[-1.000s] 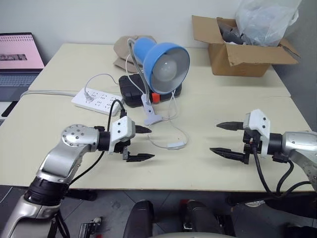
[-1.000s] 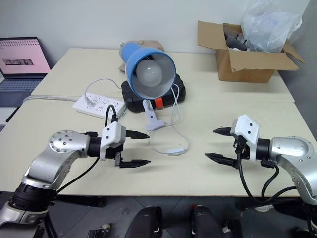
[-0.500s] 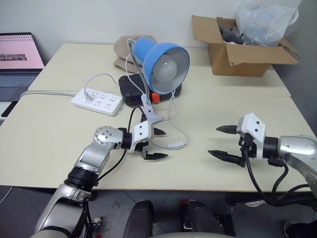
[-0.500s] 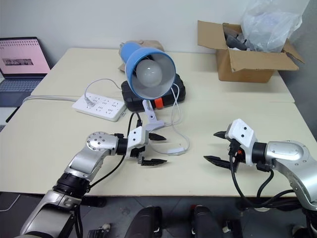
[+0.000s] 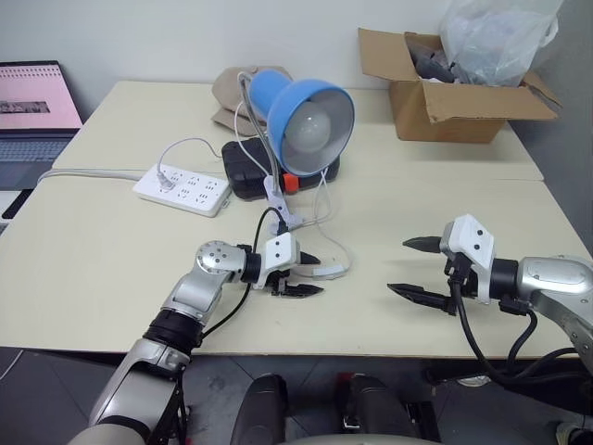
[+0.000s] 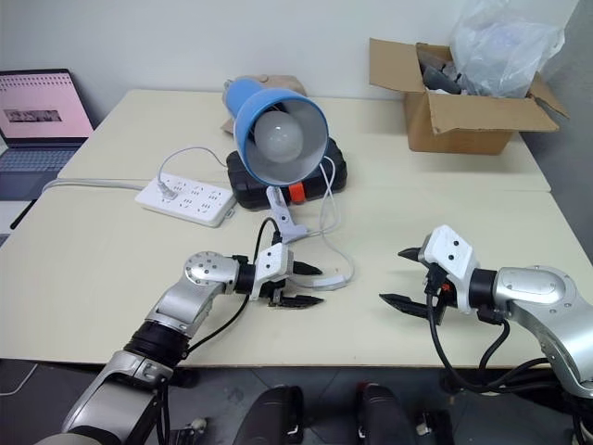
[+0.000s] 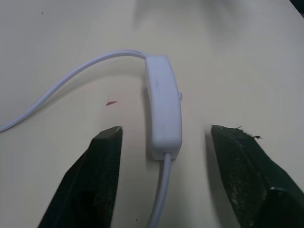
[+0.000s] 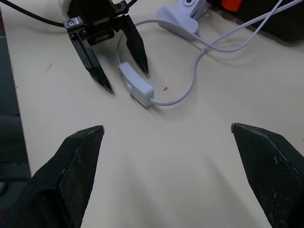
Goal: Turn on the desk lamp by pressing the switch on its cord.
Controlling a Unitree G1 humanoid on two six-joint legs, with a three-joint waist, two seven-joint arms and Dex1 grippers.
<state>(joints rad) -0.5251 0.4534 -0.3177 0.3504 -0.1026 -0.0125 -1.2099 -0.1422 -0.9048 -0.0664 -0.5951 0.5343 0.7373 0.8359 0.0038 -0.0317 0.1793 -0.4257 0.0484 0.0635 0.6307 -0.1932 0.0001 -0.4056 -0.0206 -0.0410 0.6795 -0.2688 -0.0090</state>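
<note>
Since a second earlier the left end effector had travelled from the 9 o'clock side of the surface toward the middle, and its fingers had narrowed from a wide spread. They now stood one on each side of the switch, still parted and with a gap on both sides, gripping nothing. The right end effector had barely moved; it hung at 3 o'clock with its fingers spread wide and empty, well apart from the switch. The switch lay flat on the surface, just toward 6 o'clock from the white clip base of the desk lamp, with the cord leaving both its ends. The lamp's bulb looked unlit. No brand or lettering could be read on the switch, the lamp or the power strip; the laptop at 10 o'clock was cut off by the frame edge and its screen text was too small to read. The cardboard box at 1 o'clock held a plastic bag whose contents could not be made out.
</note>
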